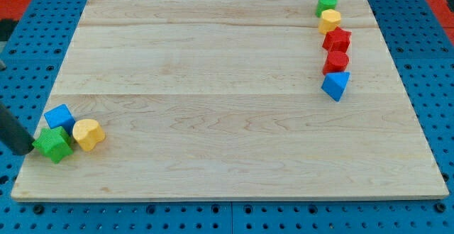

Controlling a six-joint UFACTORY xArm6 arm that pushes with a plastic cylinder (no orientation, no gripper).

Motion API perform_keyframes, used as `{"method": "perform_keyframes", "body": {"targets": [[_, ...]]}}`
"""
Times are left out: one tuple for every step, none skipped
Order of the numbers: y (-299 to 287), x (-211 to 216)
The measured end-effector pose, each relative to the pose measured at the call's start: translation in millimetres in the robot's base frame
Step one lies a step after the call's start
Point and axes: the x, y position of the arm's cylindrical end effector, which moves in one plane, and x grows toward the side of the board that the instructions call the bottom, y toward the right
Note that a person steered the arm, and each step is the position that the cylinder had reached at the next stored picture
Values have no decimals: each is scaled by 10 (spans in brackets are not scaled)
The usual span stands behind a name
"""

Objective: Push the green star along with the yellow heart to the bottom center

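Observation:
The green star lies near the board's left edge, low in the view. The yellow heart touches it on its right. A blue cube sits just above both, touching them. My dark rod comes in from the view's left edge, and my tip rests right against the green star's left side, at the board's left edge.
The wooden board fills the view. At the top right stands a column of blocks: a green block, a yellow block, a red star, a red block and a blue triangle.

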Motion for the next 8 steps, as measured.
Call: {"method": "perform_keyframes", "body": {"targets": [[105, -55], [280, -105], [501, -128], [780, -128], [1056, -128], [1360, -125], [1611, -51], [1603, 329]]}}
